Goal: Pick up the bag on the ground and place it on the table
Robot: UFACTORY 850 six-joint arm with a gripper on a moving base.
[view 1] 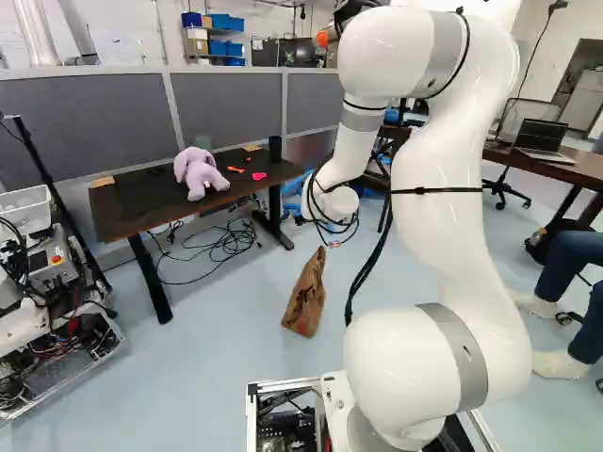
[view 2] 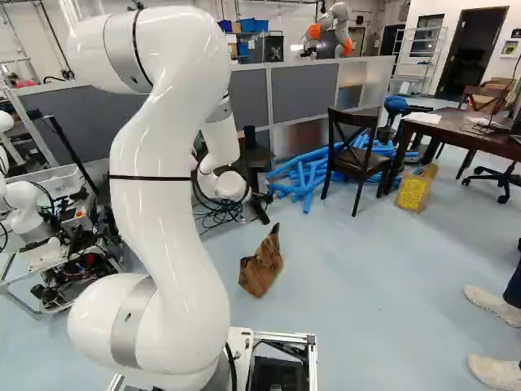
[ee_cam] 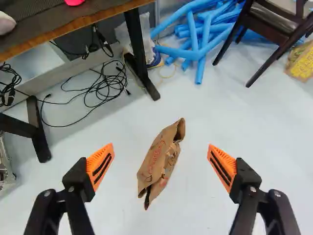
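Note:
The brown paper bag lies on the floor ahead of the base, left of the arm in the left base view; the right base view shows the same bag. My arm's wrist end is up above and beyond it, and the gripper is not discernible in the base views. In the wrist view the gripper stands wide open, orange pads apart, with the bag on the floor below, framed between the fingers and touched by neither. The dark table stands beyond, at the left.
A pink plush toy and a black cup are on the table. Cables lie by its legs. Blue foam tubes and a dark chair are farther back. Another robot stands behind the partition.

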